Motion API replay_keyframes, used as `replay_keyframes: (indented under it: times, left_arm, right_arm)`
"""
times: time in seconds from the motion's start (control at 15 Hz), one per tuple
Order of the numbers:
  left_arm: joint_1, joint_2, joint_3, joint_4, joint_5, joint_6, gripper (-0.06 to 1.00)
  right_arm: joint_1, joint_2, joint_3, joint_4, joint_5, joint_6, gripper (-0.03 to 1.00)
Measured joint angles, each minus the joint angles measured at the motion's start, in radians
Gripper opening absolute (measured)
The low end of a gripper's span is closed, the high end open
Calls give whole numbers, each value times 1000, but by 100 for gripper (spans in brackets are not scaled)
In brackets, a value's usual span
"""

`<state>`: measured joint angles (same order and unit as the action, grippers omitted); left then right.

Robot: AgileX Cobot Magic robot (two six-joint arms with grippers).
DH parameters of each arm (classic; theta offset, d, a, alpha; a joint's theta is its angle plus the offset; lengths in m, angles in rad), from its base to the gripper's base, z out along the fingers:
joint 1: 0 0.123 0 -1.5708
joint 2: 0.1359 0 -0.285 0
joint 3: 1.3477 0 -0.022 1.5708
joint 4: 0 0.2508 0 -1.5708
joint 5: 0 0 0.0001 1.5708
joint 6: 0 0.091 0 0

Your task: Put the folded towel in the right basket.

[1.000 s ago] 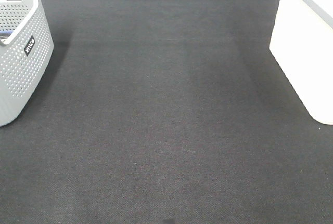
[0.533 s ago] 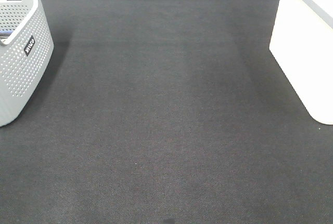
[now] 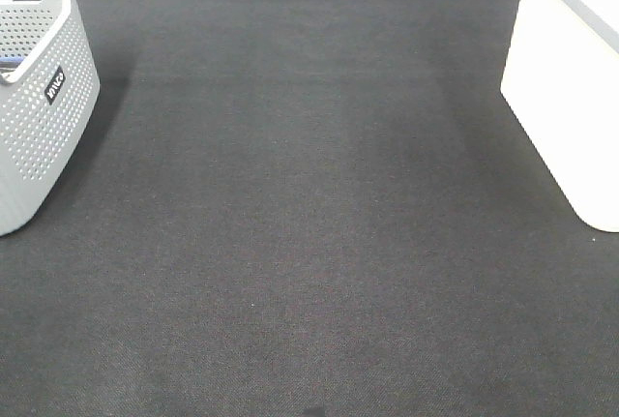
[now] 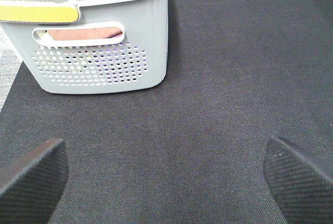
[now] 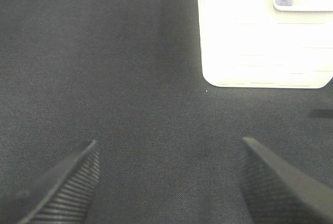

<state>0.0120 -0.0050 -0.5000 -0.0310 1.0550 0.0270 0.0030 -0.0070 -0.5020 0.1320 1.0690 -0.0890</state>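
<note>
My left gripper [image 4: 166, 182] and right gripper [image 5: 169, 182] both hang spread wide over the dark mat [image 3: 309, 223], the right basket [image 3: 566, 98] at three o'clock, the folded towel visible in the left basket.

Even overhead light; white basket [image 5: 265, 42] overexposed, detail washed; mat [image 3: 309, 223] grainy; views sharp.

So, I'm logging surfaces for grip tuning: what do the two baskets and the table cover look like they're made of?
Grey basket: likely moulded plastic, matte, with punched holes. White basket: apparently smooth plastic with solid, faintly ribbed walls. Table cover: dark woven-looking fabric or felt, non-reflective.
</note>
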Motion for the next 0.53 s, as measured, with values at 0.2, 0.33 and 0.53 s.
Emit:
replay_keyframes:
  times: [0.2, 0.33, 0.53]
  left_arm:
    - [0, 0, 0, 0, 0, 0, 97]
    - [0, 0, 0, 0, 0, 0, 97]
    - [0, 0, 0, 0, 0, 0, 97]
  right_arm:
    - [0, 0, 0, 0, 0, 0, 70]
    - [0, 0, 0, 0, 0, 0, 70]
    - [0, 0, 0, 0, 0, 0, 70]
